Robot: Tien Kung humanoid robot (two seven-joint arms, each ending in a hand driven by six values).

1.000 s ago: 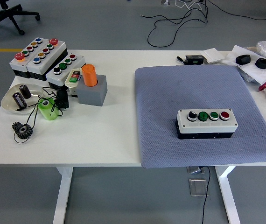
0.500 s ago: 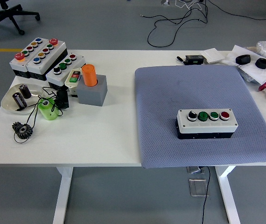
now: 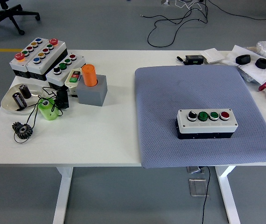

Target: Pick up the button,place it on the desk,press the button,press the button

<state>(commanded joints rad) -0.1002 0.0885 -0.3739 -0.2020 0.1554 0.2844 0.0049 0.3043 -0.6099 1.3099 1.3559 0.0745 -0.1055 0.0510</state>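
Little has changed over the last second: every object sits exactly where it did, and only the tips of a gripper's black fingers have moved slightly at the right edge. Of the robot hands only the right one's fingertips are in view, so their state cannot be told. I judge from this that the task has either not begun or is paused between steps; no pick, placement or press is under way.

The task's thing, the button box (image 3: 207,123), lies flat on the grey mat (image 3: 170,88) that covers the right half of the white tabletop (image 3: 105,135). It sits about midway across the mat, a little toward its near side, well clear of every edge. Its white top carries a row of four controls: a black-and-white knob at the left, two green buttons in the middle and a red button at the right. Its base is black.

On the left of the tabletop stand more button boxes (image 3: 39,58), an orange cylinder (image 3: 89,74) seated in a grey block (image 3: 93,89), a clear dish (image 3: 18,98), a green part (image 3: 47,109) and a black gear (image 3: 22,129). Loose black and white items (image 3: 249,60) lie at the far right corner.

No brand, label or writing is readable on anything here; any print on the boxes is too small to make out
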